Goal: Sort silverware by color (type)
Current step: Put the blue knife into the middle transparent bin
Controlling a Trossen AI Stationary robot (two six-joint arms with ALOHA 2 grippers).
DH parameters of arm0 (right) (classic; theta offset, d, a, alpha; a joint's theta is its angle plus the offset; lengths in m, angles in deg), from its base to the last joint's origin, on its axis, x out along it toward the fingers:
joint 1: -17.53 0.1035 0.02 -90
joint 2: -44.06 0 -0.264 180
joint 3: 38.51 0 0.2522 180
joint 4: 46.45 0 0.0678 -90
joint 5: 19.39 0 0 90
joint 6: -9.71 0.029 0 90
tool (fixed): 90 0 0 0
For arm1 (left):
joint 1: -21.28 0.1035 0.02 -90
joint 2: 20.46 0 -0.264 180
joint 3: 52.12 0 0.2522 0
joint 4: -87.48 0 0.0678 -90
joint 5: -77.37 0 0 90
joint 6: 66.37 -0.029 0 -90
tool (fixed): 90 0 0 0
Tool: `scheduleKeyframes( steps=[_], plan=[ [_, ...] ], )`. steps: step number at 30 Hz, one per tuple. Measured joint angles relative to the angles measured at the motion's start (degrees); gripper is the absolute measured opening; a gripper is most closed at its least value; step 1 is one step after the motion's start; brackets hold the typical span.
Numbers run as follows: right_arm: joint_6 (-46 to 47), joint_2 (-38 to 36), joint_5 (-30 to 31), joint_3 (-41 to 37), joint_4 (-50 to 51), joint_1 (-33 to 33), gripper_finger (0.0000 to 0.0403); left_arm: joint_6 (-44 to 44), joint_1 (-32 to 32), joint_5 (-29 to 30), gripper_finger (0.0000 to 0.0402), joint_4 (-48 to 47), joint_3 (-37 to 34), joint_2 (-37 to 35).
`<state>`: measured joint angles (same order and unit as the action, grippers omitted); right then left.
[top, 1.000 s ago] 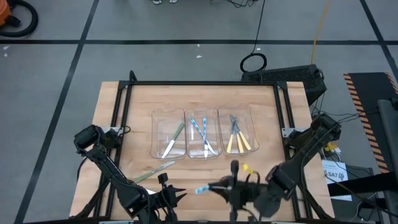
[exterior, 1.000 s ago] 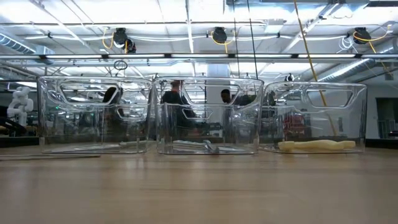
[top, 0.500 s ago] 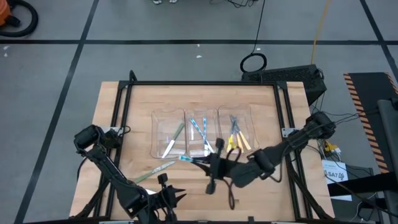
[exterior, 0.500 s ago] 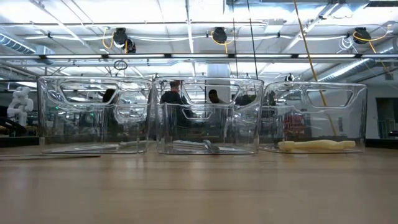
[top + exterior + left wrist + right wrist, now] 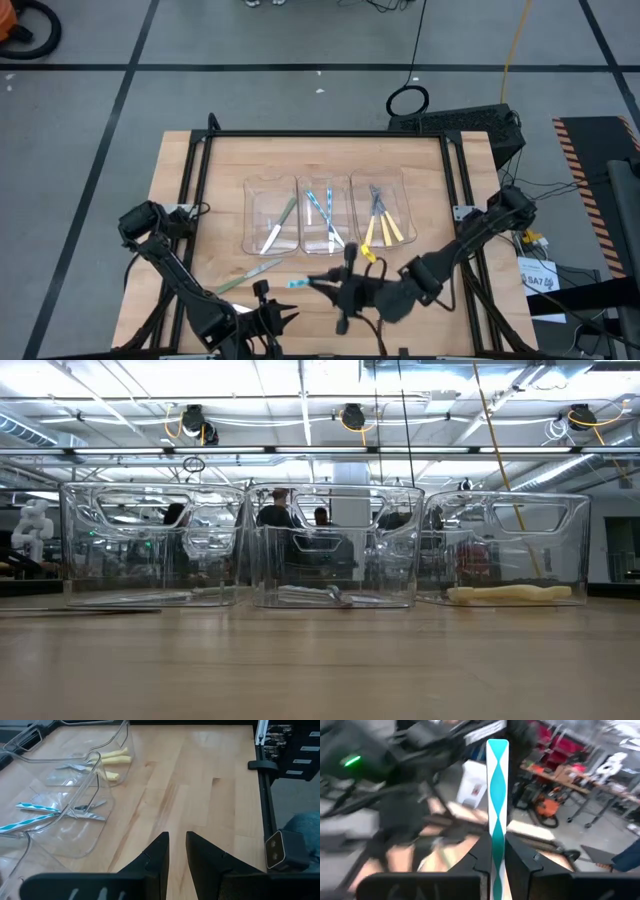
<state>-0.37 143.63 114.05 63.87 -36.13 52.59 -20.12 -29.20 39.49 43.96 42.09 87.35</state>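
Both arms (image 5: 170, 270) are matte black, built of slim tubular links joined by bulkier rounded joints, with dark cables looping along them. The right arm (image 5: 460, 250) carries a small yellow tag near its wrist. Each gripper has two flat, black, tapered fingers (image 5: 150, 862) on a wide black crossbar.

The handle (image 5: 497, 795) pinched in the right gripper (image 5: 496, 851) is light blue with a white wavy pattern; the gripper's fingers are black; the middle bin (image 5: 326, 215) is clear and holds light-blue handled pieces (image 5: 320, 210); the right bin (image 5: 380, 208) holds yellow handles (image 5: 386, 232); the left bin (image 5: 270, 215) holds a green-handled piece (image 5: 280, 222); another green-handled piece (image 5: 246, 274) lies on the pale wooden table (image 5: 225, 165); the left gripper (image 5: 177, 851) is black.
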Motion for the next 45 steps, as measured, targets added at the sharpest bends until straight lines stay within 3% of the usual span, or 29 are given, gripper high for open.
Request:
scheduleKeyframes(
  steps=[4,6,15,19,23,34,45],
  plan=[
    [3.1,0.0,-0.1,-0.2,6.1,2.4,0.0023,-1.7,0.7,0.0,0.0074,0.0,0.0,0.0],
    [3.8,-0.1,-0.2,-2.4,2.8,3.1,0.0023,-2.4,1.2,0.0,0.0074,0.0,0.0,0.0],
    [-8.8,-0.1,-4.6,-20.8,-40.9,2.4,0.0023,-2.8,3.3,0.0,0.0074,0.1,0.0,0.0],
    [-13.7,-0.1,-4.7,-28.0,-59.7,-0.5,0.0023,-3.9,4.2,0.0,0.0074,0.0,0.0,0.0],
    [-12.8,-0.1,-4.8,-33.0,-74.3,-5.2,0.0023,-5.0,5.9,0.0,0.0074,0.0,0.0,0.0],
    [6.2,-0.1,-4.7,-38.5,-69.9,-19.6,0.0023,-7.2,9.3,-0.9,0.0074,-0.2,0.0,0.0],
    [22.9,-0.1,-7.7,-38.5,-53.2,-25.2,0.0026,-8.4,8.9,-1.1,0.0074,-2.1,0.0,0.0]
  ],
)
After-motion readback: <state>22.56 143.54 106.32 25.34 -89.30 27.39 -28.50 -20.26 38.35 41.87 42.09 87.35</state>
